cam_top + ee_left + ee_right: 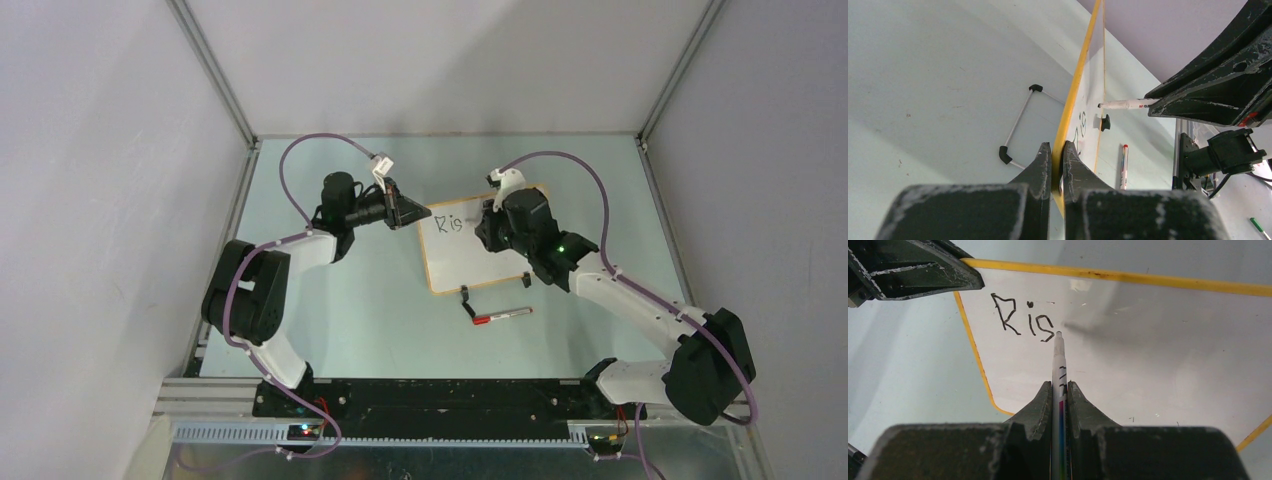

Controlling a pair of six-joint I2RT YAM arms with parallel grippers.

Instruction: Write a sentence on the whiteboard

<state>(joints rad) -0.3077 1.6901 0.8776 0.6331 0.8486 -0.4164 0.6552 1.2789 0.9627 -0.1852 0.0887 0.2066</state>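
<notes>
The left gripper (1058,150) pinches the whiteboard (1158,355) by its edge. The right gripper (1060,390) pinches a marker (1058,357), tip seemingly touching just after Ris (1023,320). Hard pressure could twist the whiteboard loose, skewing letters.

White whiteboard (1158,370), yellow-orange frame (1108,275), black lettering (1031,325); loose marker (502,316) seemingly red-capped.

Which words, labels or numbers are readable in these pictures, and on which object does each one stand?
"Ris": black handwriting on the whiteboard.
Print on the marker in the right claw: too blurred to read.
Print on the loose red-capped pen: too small to read.
</notes>
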